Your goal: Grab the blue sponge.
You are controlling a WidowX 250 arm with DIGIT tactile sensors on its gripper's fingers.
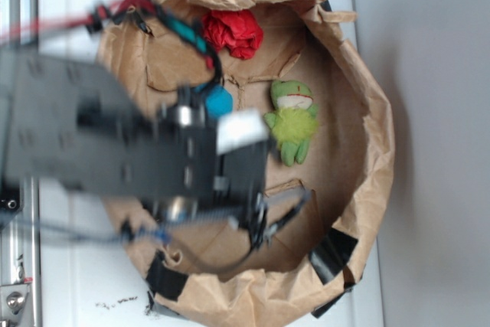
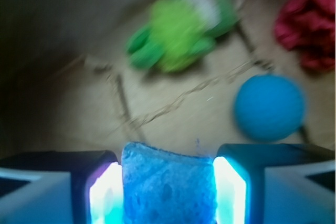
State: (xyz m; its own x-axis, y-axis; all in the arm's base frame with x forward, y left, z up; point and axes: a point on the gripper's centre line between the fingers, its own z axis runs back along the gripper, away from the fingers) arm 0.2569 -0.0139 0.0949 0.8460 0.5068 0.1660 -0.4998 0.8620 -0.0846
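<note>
My hand (image 2: 168, 190) holds the blue sponge (image 2: 169, 184) between its two pads at the near edge of the wrist view, above the paper floor, and I judge it light, soft and porous, so gripping its flat sides gently seems enough.

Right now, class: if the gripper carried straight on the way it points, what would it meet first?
Nothing beyond its load at once: the gripper is already shut on the blue sponge. Straight ahead lies bare brown paper; the green plush frog sits farther along, though depth is unclear.
</note>
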